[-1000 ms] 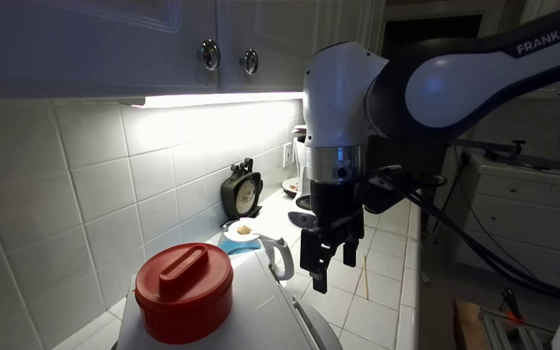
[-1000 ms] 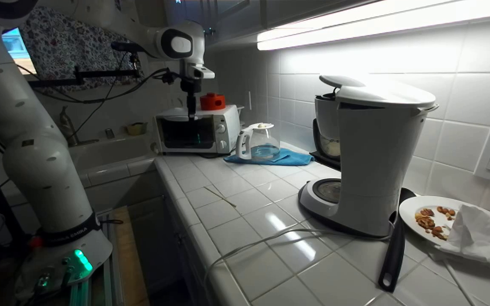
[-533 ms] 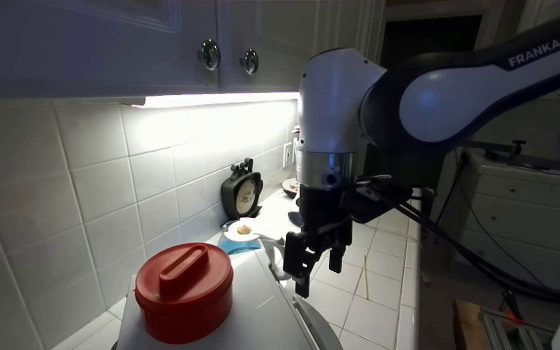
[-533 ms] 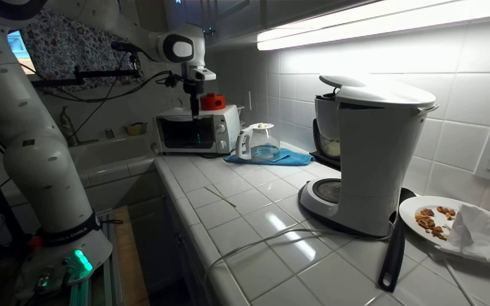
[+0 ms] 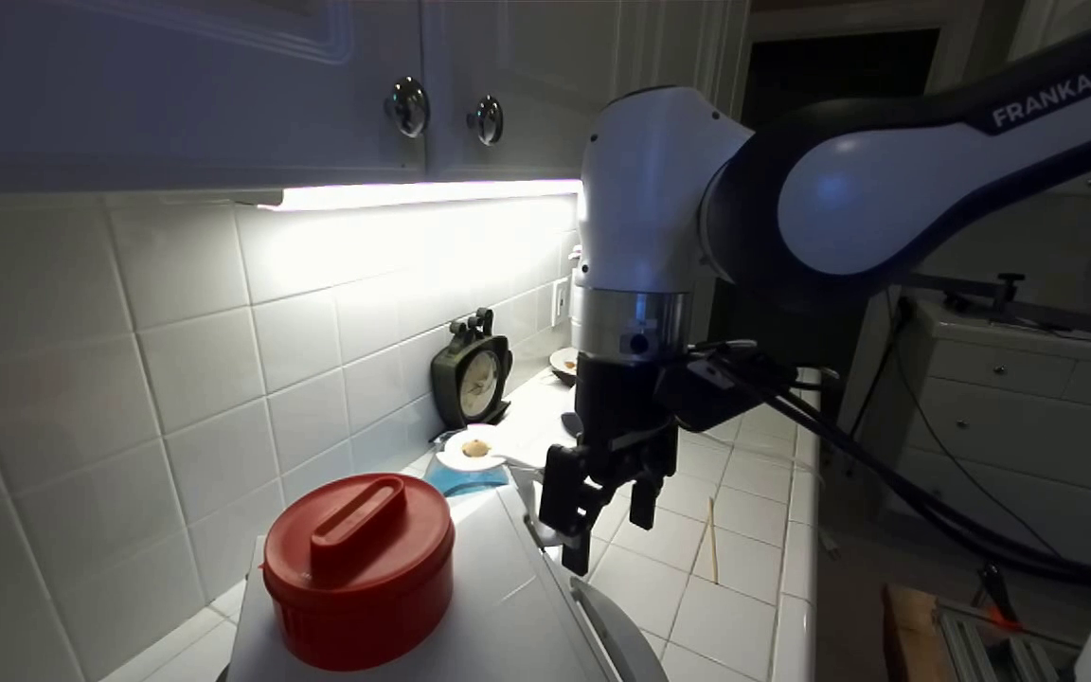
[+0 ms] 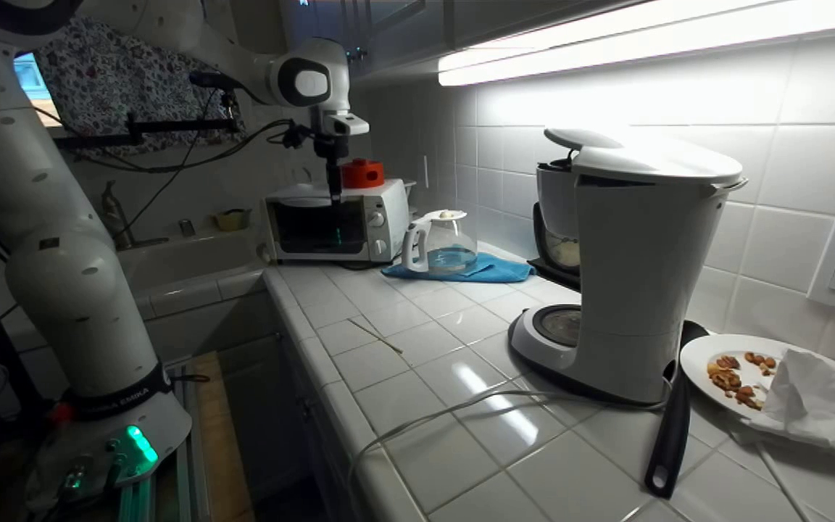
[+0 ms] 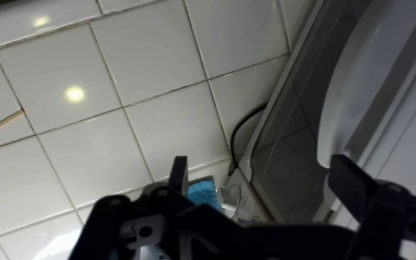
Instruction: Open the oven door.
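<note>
We have the arm [image 6: 73, 304] leaning up from its base [image 6: 109, 457], green lights [image 6: 143, 444] glowing there, and in both exterior views we see the forearm [image 5: 872, 189] slope down to a wrist [image 5: 642, 208] standing upright! Below that, we've got the black gripper [image 7: 260, 166] hanging nose-down, and over in the wrist view we can call it: two dark fingers [image 7: 350, 182] spread wide, facing each other across a broad gap!

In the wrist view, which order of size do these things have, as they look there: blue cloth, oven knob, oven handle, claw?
1. Claw, looking big close to the camera
2. Oven handle
3. Blue cloth and oven knob: unsure, too alike to rank, with part of the cloth seemingly hidden
</note>
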Robot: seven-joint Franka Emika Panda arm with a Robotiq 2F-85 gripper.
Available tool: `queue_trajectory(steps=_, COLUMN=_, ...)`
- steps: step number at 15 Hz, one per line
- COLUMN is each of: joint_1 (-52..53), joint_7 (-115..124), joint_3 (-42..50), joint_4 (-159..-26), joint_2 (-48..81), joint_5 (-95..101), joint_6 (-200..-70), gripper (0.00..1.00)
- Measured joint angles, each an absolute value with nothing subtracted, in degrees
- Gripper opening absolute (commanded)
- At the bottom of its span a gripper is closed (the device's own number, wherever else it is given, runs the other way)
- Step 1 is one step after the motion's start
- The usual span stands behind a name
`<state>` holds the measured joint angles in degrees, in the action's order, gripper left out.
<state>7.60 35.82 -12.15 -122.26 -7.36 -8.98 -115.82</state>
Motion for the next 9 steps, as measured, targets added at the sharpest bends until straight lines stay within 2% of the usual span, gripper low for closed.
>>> queue_trajectory(steps=9, joint_1=7.7, joint_7=35.8, joint_3=-12.1, joint_4=-121.9, joint_2=-6.3, joint_5=-9.1, joint_6=-115.9, gripper=1.0)
